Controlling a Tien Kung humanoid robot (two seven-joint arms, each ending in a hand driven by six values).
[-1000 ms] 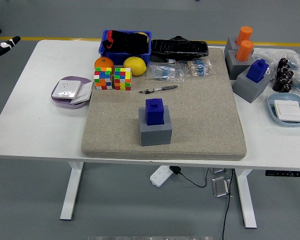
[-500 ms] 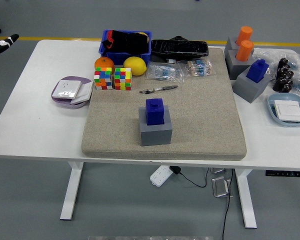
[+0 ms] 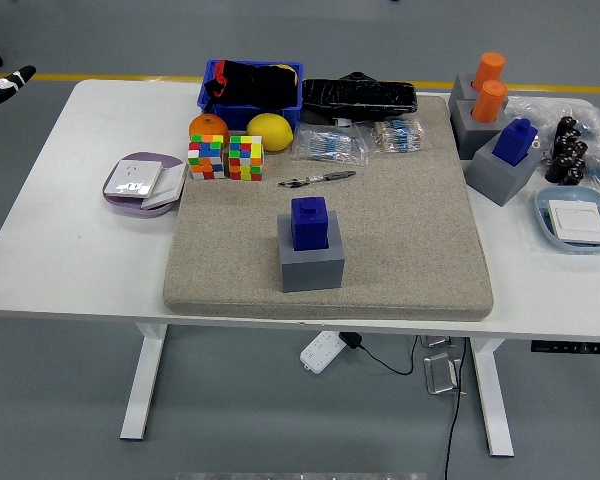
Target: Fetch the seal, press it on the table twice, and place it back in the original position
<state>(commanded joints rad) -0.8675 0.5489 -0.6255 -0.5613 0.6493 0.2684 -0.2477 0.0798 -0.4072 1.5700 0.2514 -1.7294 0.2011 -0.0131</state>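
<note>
Head view showed the left hand (image 3: 5,85) only as a black-and-white tip at the far left edge, off the white surface (image 3: 60,240); whether its fingers were spread or curled could not be told. Next came a lilac dish (image 3: 130,190) with white cards, two multicoloured puzzle cubes (image 3: 226,157), then the beige felt mat (image 3: 380,240). On it the blue square seal (image 3: 308,221) stood upright in its grey block holder (image 3: 311,264), untouched. Farther right, two orange seals (image 3: 488,85) and another blue seal (image 3: 516,140) sat in grey holders.
</note>
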